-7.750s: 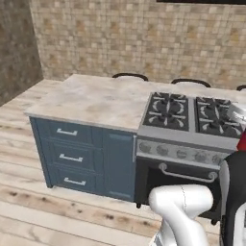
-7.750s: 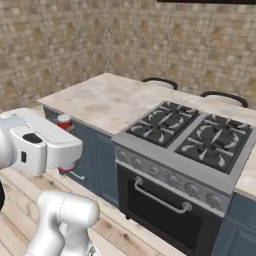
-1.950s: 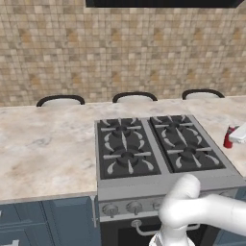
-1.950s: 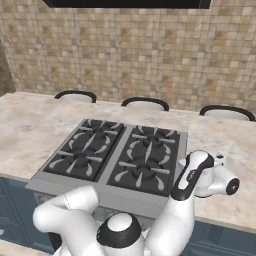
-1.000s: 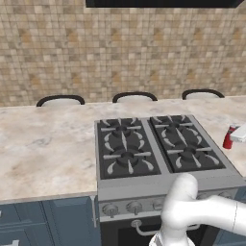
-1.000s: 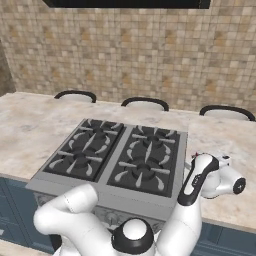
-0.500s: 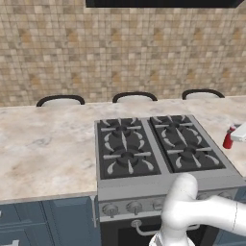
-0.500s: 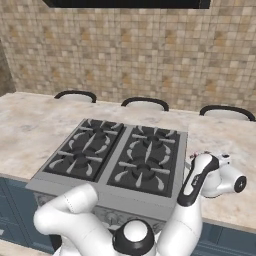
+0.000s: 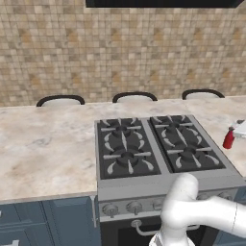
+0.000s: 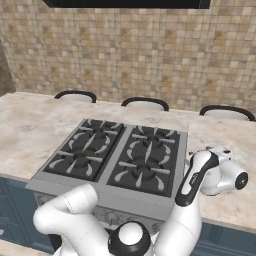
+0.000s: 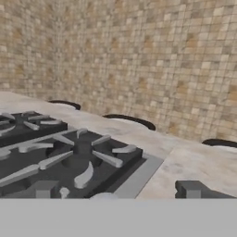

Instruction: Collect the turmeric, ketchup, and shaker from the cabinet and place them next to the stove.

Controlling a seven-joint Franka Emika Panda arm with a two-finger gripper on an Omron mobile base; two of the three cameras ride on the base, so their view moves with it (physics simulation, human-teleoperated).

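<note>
The stove (image 9: 158,149) sits in the middle of the marble counter, its black grates also at the left of the hand view (image 11: 69,148). The ketchup (image 9: 228,140), a slim red bottle, stands upright on the counter just right of the stove. My gripper (image 9: 240,126) hovers over its top at the picture's right edge. In the hand view my gripper (image 11: 118,190) is open, its fingertips (image 11: 46,190) wide apart, with a pale rounded cap tip (image 11: 104,196) between them. The turmeric, shaker and cabinet are out of view.
Three black chair backs (image 9: 134,97) line the counter's far edge before a tiled wall (image 9: 120,53). Bare marble counter (image 9: 43,153) stretches left of the stove. Blue drawers (image 9: 29,223) lie below. My white arm (image 10: 195,185) crosses the counter right of the stove.
Over the last second the jaws have spread wide and let go of the ketchup, which stays standing right of the stove. Before that the base drove along to face the stove.
</note>
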